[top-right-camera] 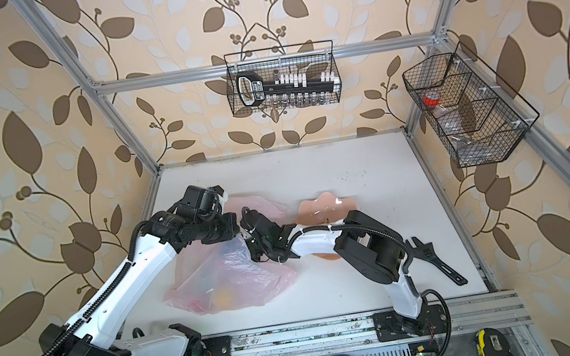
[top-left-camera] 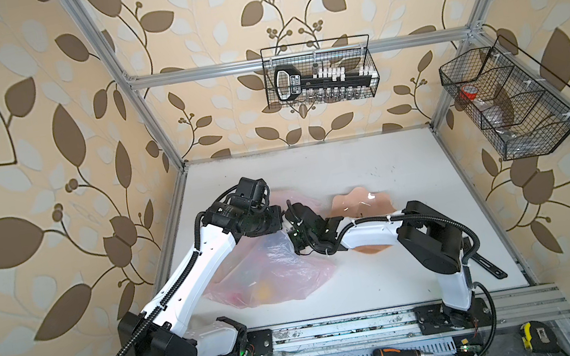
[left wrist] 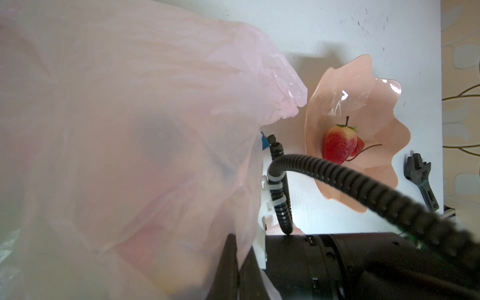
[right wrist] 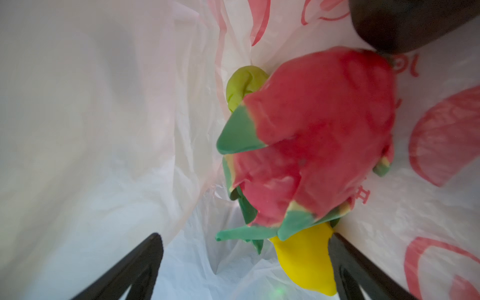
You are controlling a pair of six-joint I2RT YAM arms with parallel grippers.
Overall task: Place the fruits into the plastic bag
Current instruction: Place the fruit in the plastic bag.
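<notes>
Closest to the right wrist lens is the right gripper (right wrist: 245, 235) itself, its two dark fingers spread wide with nothing clamped between them. Just past their tips lies the dragon fruit (right wrist: 311, 135), already inside the plastic bag (right wrist: 104, 130). It rests on the yellow lemon (right wrist: 304, 265), with a green pear (right wrist: 241, 83) behind it and the dark brown fruit (right wrist: 405, 20) at the edge of the view. One finger stands just beside the lemon; we cannot tell whether it touches.

In both top views the bag lies on the white tabletop (top-left-camera: 353, 176) between the two arms, beside the peach plate (left wrist: 384, 109). The left wrist view shows a strawberry (left wrist: 337, 144) in that plate, with what may be a second one behind it.

We judge these fruits to be light, hard and glossy, so they may slip. The strawberry is best taken across its broad middle, not by the thin stem. The bag is thin, soft film that holds no shape of its own, so its mouth needs holding by the rim.

The left gripper (left wrist: 235, 257) is pressed together, and the pink film drapes over its finger, so we take it to be pinching the bag's edge and holding the mouth up.
</notes>
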